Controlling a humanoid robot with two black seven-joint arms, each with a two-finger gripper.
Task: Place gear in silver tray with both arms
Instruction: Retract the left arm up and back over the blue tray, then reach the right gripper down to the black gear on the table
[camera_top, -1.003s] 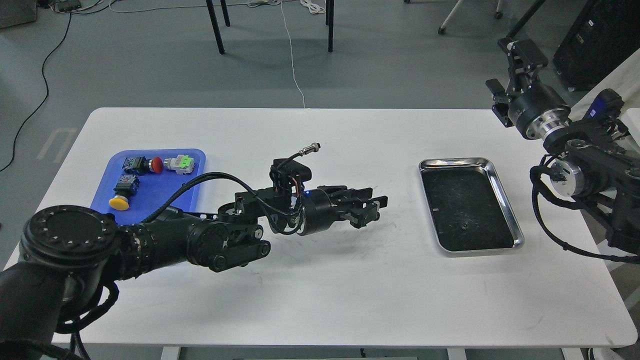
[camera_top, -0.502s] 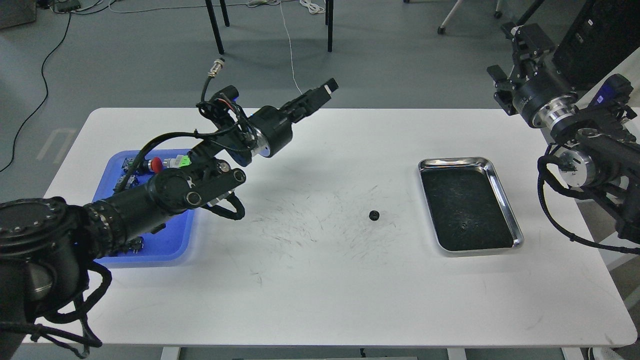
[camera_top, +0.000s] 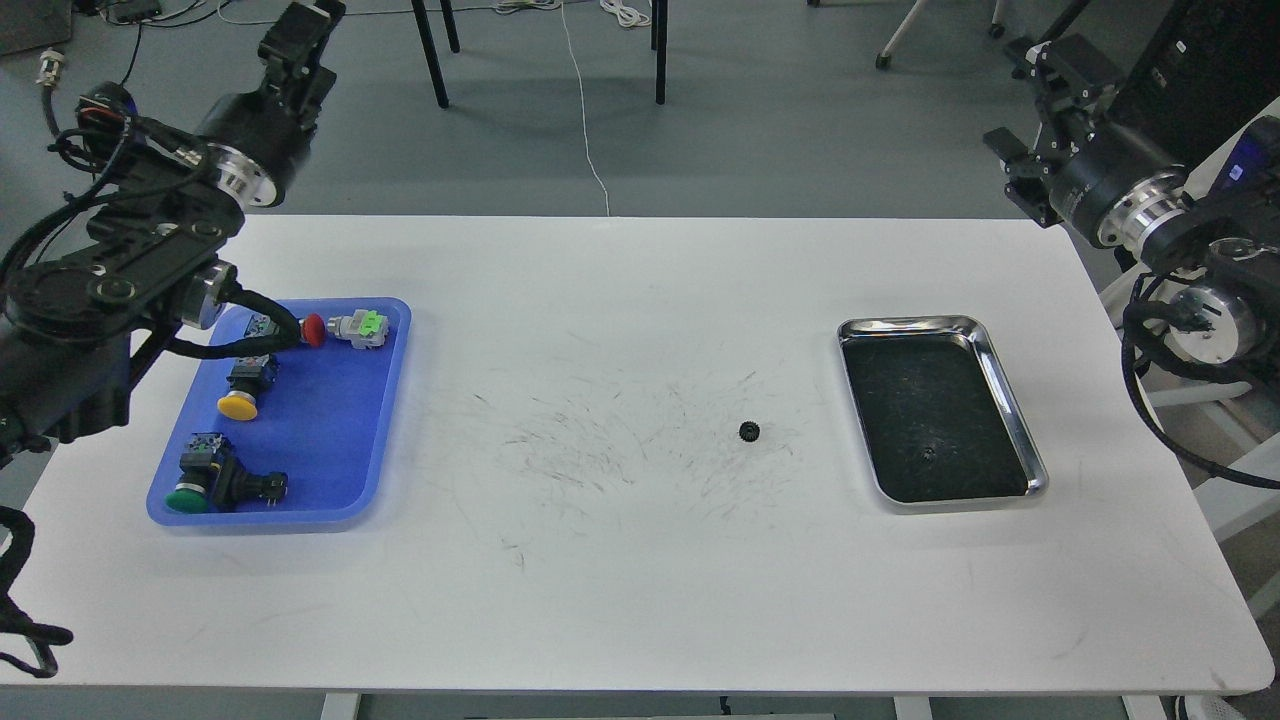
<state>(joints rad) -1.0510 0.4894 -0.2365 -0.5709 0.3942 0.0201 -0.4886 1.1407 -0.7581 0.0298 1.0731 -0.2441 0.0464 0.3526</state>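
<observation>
The left arm was swung up and away from the middle of the white table (camera_top: 640, 600) to its far left corner, so that the left gripper (camera_top: 300, 30) was carried high beyond the table's edge. The gear (camera_top: 749, 431) was left lying on the bare tabletop, apart from the silver tray (camera_top: 1010, 400), and the blue tray (camera_top: 390, 400) with its push buttons was uncovered. The right gripper (camera_top: 1050, 70) was shifted slightly up and rightward.

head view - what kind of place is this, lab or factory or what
Most likely a robotics lab or test room, not a factory line. A plain white table stands on grey floor with loose cables trailing across it, and it holds only a silver tray, a small gear and a blue tray of push-button switches.
</observation>
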